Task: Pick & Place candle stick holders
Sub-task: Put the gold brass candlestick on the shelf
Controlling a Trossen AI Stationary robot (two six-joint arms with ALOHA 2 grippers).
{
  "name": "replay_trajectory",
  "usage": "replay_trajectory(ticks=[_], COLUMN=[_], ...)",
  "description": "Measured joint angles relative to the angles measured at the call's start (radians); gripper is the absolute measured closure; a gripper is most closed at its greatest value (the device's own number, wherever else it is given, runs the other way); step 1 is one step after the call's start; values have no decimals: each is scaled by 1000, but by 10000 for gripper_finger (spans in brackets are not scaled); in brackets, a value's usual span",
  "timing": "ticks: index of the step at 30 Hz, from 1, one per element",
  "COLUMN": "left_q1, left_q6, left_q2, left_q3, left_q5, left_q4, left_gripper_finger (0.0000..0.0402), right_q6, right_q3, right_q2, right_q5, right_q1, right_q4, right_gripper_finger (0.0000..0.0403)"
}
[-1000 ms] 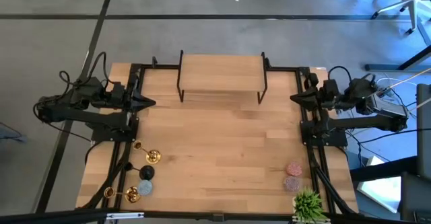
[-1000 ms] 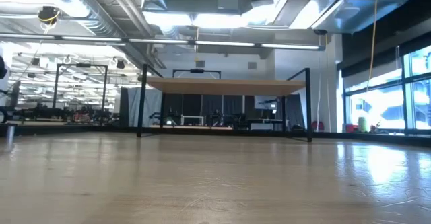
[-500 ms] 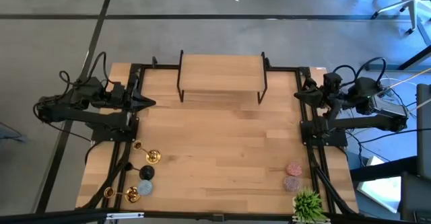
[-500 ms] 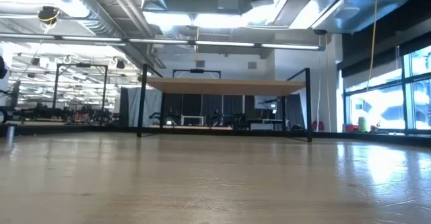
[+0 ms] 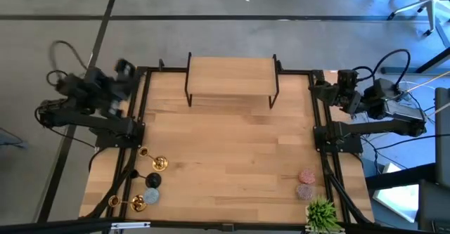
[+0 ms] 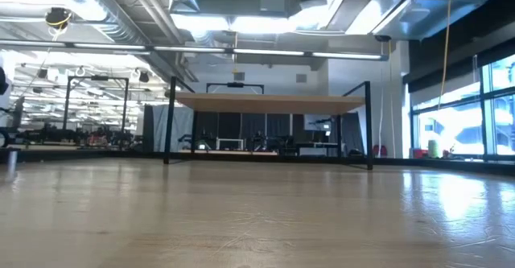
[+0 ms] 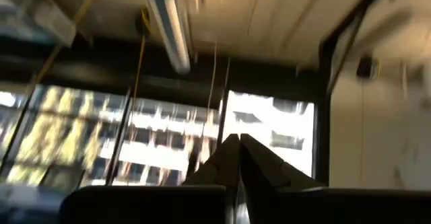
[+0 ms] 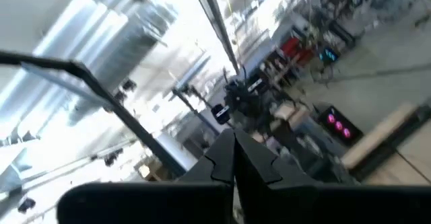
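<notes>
Two gold candle stick holders lie at the table's near left. One (image 5: 152, 159) has its round base toward the table's middle, and the other (image 5: 129, 203) sits close to the near edge. Both seem to lie on their sides. My left gripper (image 7: 238, 139) is shut, raised at the table's far left edge (image 5: 125, 72) and tipped up toward the ceiling. My right gripper (image 8: 234, 136) is shut too, at the far right edge (image 5: 316, 88), pointing slightly above level. Both are far from the holders, with nothing between the fingers. The low view shows neither gripper nor holder.
A wooden shelf on black legs (image 5: 232, 78) stands at the far middle of the table. A dark candle stick holder and a bluish ball (image 5: 150, 195) lie between the two gold holders. Two pink round things (image 5: 306, 183) and a green plant (image 5: 321, 213) sit near right.
My left gripper has risen and tipped sharply upward, from pointing over the table to pointing at the ceiling. My right gripper has rolled about its own axis and tipped up a little. Both stay shut. The holders have not moved.
</notes>
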State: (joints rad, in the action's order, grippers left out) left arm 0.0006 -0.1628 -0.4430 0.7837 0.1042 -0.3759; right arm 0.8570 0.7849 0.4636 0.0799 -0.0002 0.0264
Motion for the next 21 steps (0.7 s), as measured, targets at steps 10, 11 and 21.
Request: replay_trajectory(ticks=[10,11,21], left_q1=[0,0,1], left_q6=[-142,-147,-310], left_q2=[-2,-1,-3], left_q3=[1,1,20], left_q5=[40,76,280], left_q4=[-229,-198,393], left_gripper_finger=[396,397,399], right_q6=[-32,-32,-35], right_q3=[0,0,0], right_q2=[65,70,79], right_q5=[59,59,49], right_q1=[0,0,0], right_q4=[14,14,15], right_gripper_finger=[396,396,396])
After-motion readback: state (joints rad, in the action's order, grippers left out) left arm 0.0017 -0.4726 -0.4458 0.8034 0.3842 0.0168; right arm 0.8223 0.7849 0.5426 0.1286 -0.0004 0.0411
